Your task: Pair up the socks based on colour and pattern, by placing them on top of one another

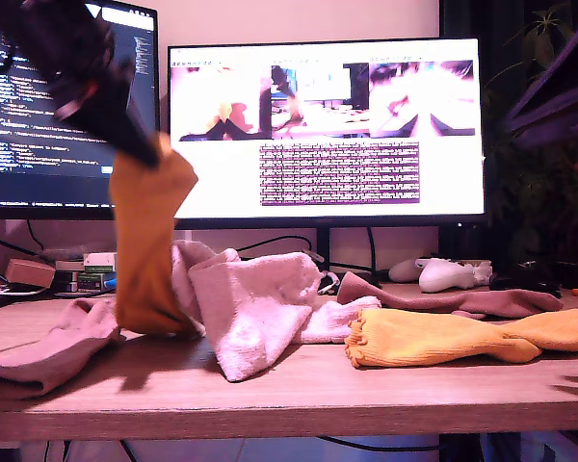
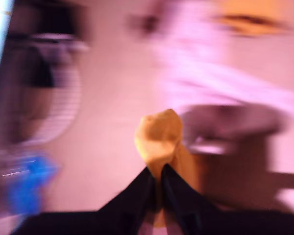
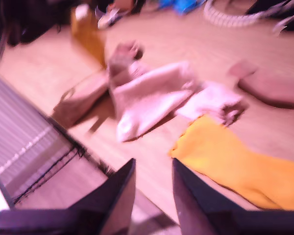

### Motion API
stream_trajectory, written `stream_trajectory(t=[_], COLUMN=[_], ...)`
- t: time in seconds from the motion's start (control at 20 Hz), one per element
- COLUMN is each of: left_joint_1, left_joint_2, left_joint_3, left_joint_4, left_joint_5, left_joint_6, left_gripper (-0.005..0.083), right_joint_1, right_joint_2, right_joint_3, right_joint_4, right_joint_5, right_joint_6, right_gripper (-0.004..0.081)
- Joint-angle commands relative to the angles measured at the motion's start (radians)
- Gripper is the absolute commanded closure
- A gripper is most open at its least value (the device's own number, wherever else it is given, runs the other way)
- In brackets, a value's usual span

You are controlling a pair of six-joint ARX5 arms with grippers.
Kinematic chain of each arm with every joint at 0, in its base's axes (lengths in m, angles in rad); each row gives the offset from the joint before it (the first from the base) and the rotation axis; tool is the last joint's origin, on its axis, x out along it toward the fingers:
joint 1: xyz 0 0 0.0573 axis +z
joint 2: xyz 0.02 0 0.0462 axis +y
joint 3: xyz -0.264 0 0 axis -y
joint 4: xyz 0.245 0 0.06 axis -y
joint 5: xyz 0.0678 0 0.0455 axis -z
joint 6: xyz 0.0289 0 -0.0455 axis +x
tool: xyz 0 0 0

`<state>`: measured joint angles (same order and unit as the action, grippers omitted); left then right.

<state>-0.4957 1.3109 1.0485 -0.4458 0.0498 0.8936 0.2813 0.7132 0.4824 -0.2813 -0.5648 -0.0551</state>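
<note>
Above the table [image 1: 289,385], my first tool [image 2: 159,171] pinching an orange sock [image 1: 146,241], my second tool [image 3: 152,178] spread, holding nothing

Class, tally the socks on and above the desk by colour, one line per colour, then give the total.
Orange-yellow ribbed socks: 2 (lifted, lying flat)
Fluffy white terry socks: 2 ()
Plain dusty brown-mauve socks: 2 ()
Total: 6

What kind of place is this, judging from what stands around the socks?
Probably a home office or hobby desk, not a factory. Two computer monitors, one showing camera feeds and one showing code, stand at the back of a wooden desk, and a white game controller lies beside a houseplant.
</note>
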Motion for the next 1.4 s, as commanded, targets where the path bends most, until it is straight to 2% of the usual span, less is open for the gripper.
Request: stream_trajectory(t=[0.0, 0.15, 0.35, 0.5, 0.6, 0.85, 1.0, 1.2, 1.35], left_joint_1=[-0.005, -0.038, -0.123, -0.184, -0.213, -0.265, -0.284, -0.298, -0.305], left_joint_2=[-0.007, -0.007, -0.007, -0.007, -0.007, -0.007, -0.007, -0.007, -0.007], left_joint_3=[0.019, 0.034, 0.036, 0.037, 0.04, 0.046, 0.046, 0.046, 0.046], left_joint_4=[0.03, 0.118, 0.194, 0.277, 0.32, 0.31, 0.295, 0.227, 0.2], left_joint_5=[-0.007, -0.007, 0.01, 0.016, 0.008, 0.082, 0.108, 0.134, 0.137], left_joint_6=[-0.003, 0.008, 0.075, 0.088, 0.103, 0.109, 0.109, 0.133, 0.196], left_gripper=[0.0794, 0.0794, 0.0794, 0.0794, 0.0794, 0.0794, 0.0794, 0.0795, 0.0795], right_joint_1=[0.029, 0.086, 0.154, 0.178, 0.185, 0.214, 0.251, 0.283, 0.283], right_joint_2=[0.019, 0.08, 0.162, 0.24, 0.294, 0.401, 0.449, 0.472, 0.472], right_joint_3=[0.042, 0.101, 0.21, 0.299, 0.349, 0.443, 0.465, 0.473, 0.487], right_joint_4=[0.043, 0.077, 0.146, 0.164, 0.164, 0.138, 0.12, 0.12, 0.117], right_joint_5=[-0.001, 0.002, 0.075, 0.086, 0.086, 0.084, 0.092, 0.212, 0.225], right_joint_6=[-0.051, -0.123, -0.246, -0.316, -0.327, -0.411, -0.475, -0.576, -0.583], right_gripper=[0.0556, 0.0502, 0.042, 0.0411, 0.0407, 0.0404, 0.0404, 0.0399, 0.0399])
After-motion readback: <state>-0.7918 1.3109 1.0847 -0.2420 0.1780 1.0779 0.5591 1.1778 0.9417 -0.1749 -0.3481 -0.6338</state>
